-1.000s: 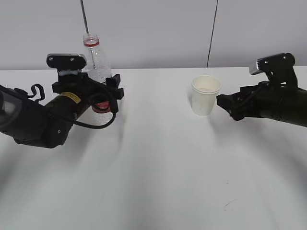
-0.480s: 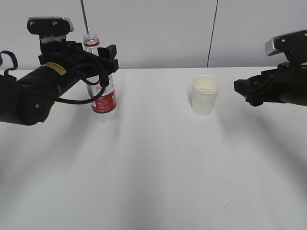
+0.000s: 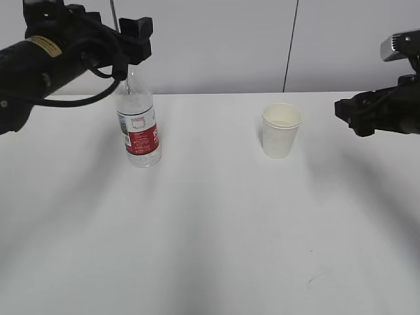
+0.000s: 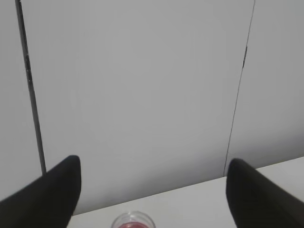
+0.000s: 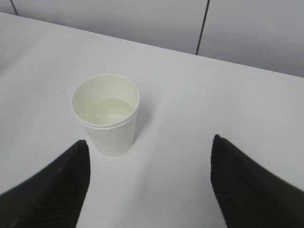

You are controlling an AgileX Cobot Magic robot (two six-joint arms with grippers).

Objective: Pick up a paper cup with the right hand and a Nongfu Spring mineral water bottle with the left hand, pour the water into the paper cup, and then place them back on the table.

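Observation:
The Nongfu Spring mineral water bottle (image 3: 139,128) stands upright on the white table (image 3: 210,230) at the left, and nothing holds it. My left gripper (image 3: 128,33) is open and empty, raised level with the bottle's top, which it hides. In the left wrist view the gripper (image 4: 152,190) has its jaws wide apart, with the bottle's red-ringed mouth (image 4: 134,221) at the bottom edge. The paper cup (image 3: 281,130) stands upright right of centre. My right gripper (image 3: 348,113) is open and empty, to the right of the cup and apart from it. In the right wrist view (image 5: 148,142) the cup (image 5: 107,114) seems to hold clear water.
A grey panelled wall (image 3: 216,46) with dark vertical seams runs along the table's far edge. A small dark mark (image 3: 314,280) lies on the table near the front right.
My left gripper has risen from the bottle's label height to above its top, leaving the bottle standing. My right gripper has drawn back to the right, away from the cup.

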